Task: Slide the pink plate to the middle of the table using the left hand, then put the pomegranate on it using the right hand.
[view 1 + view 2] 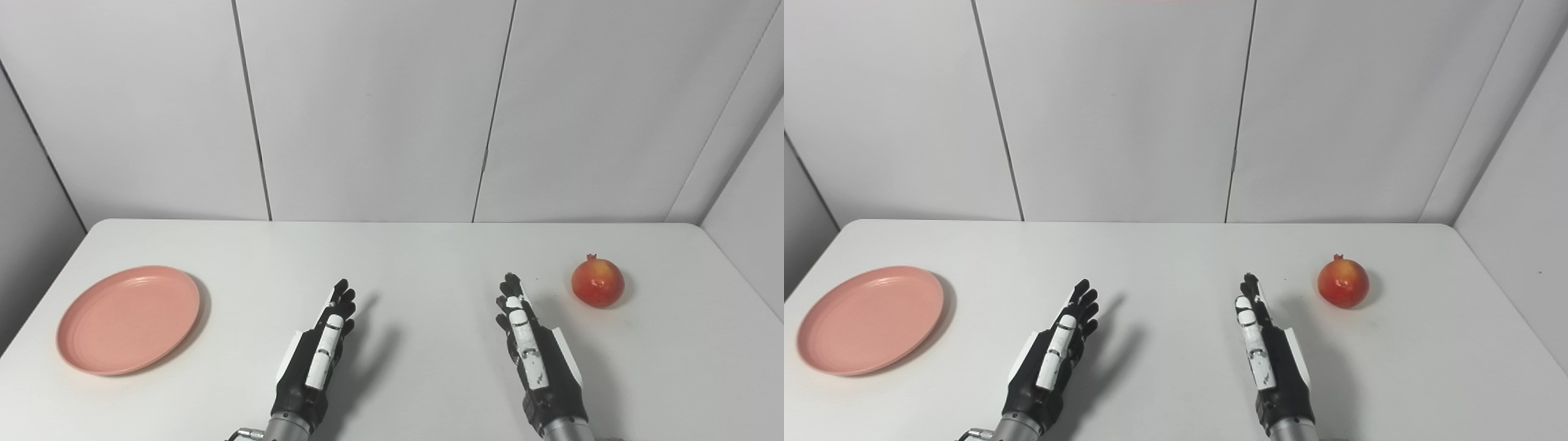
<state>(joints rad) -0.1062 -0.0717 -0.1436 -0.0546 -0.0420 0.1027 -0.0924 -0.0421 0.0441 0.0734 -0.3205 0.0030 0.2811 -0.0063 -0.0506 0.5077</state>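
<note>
Pink plate (128, 318) flat on the white worktop (416, 257), well to the left of the left hand (318, 355) and close to the worktop's left edge, nothing on it. Pomegranate (598, 282) resting on the same worktop, crown up, just beyond and to the right of the right hand (533, 352), apart from it. Both hands raised a little above the near part of the worktop, between plate and pomegranate, edge-on to the cameras with black fingers stretched straight toward the back wall (380, 110). Left hand released, fingers extended, grasping nothing; right hand likewise released and empty. Shadows of both hands cast on the worktop to their right. White plates visible along the backs of the hands, metal cuffs at the wrists by the bottom edge. Middle of the worktop, beyond the hands, bare. Grey panelled wall behind, divided by dark vertical seams, with side panels angling in at both ends. No brand, label or writing legible on plate, fruit, hands or wall panels.
</note>
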